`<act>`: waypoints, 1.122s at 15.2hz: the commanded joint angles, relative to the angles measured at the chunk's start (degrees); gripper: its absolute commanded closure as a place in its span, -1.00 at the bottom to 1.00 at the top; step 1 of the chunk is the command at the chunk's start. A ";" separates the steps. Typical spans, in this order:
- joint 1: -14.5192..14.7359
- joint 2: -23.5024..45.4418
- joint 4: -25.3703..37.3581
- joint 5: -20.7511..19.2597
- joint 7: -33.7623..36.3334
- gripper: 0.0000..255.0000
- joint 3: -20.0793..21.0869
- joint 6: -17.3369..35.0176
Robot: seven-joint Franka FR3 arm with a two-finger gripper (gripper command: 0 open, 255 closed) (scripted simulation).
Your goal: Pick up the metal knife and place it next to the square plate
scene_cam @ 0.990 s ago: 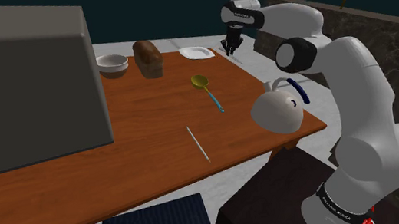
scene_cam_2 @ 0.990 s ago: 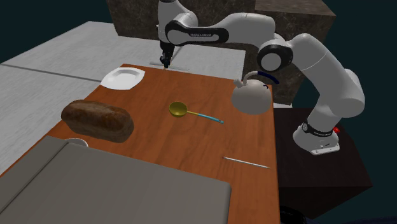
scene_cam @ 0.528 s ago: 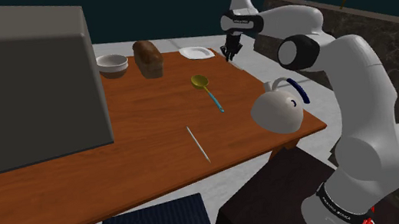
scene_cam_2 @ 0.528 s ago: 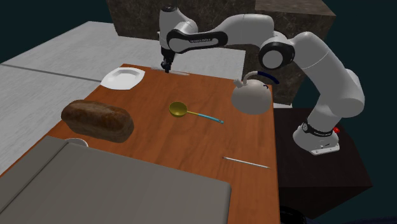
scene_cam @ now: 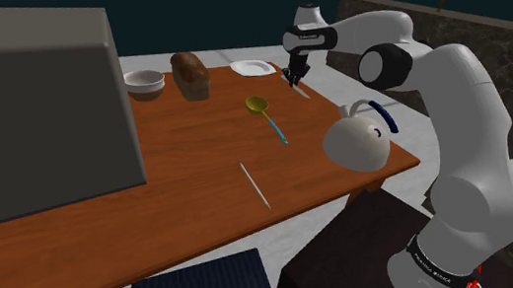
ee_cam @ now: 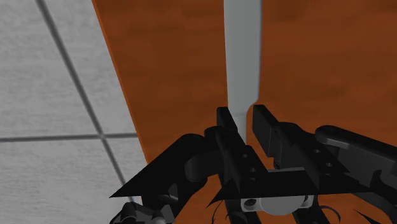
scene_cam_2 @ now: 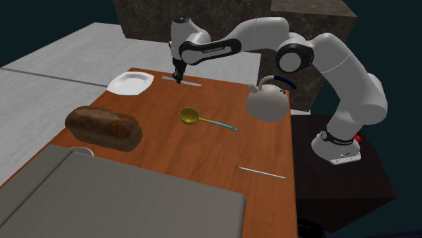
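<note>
My fingers (ee_cam: pixel 226 127) pinch the grey knife (ee_cam: pixel 242 57) across its width. Its long axis runs straight ahead of them, low along the desk's (scene_cam_2: pixel 203 152) far edge. The white square plate (scene_cam_2: pixel 131 83) sits just beside one end, so release looks close.

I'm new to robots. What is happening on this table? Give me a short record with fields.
hand: black, two fingers shut on the knife
knife: grey, level, at the table's edge; unclear if it touches the wood
square plate: white, close beside the knife, not touching it
table: brown wood
also there: spoon, kettle, bread loaf, bowl
</note>
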 commanded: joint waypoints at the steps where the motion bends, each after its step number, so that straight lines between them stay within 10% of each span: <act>1: 0.01 0.06 -0.05 -0.01 0.03 1.00 -0.01 0.15; 6: 0.01 0.07 -0.04 -0.01 0.03 1.00 -0.01 0.14; 7: 0.01 0.07 -0.04 -0.01 0.03 -1.00 -0.01 0.14; 17: 0.15 -4.83 -1.58 0.21 0.05 -1.00 0.29 -3.25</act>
